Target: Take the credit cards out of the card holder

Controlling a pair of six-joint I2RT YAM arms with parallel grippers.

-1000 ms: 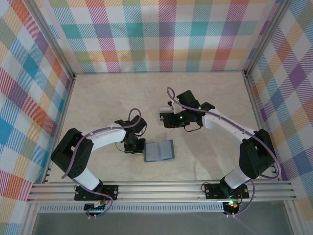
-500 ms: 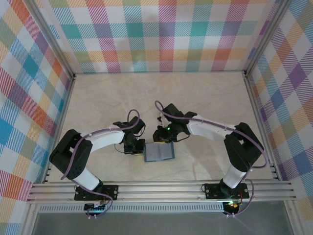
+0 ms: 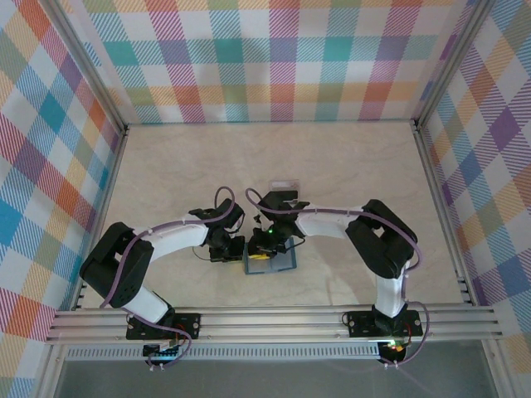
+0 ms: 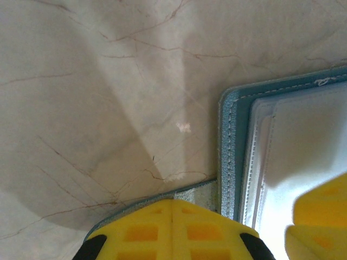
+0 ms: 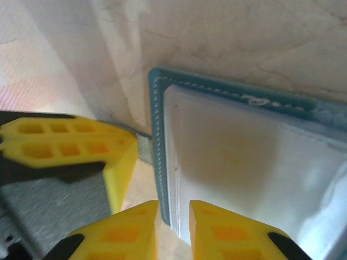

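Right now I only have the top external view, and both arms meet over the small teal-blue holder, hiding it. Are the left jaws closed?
Observer: Yes. In the left wrist view the left gripper has its jaws shut, and the side tab of the small teal-blue bifold card holder runs in under their tips.
Operator: And the right jaws?
Observer: In the right wrist view the right gripper has a narrow gap between its jaws, lined up over the holder's stitched left edge.
Operator: What does the inside look like?
Observer: The holder lies open on the beige marbled table, and its pocket face is pale and glossy.
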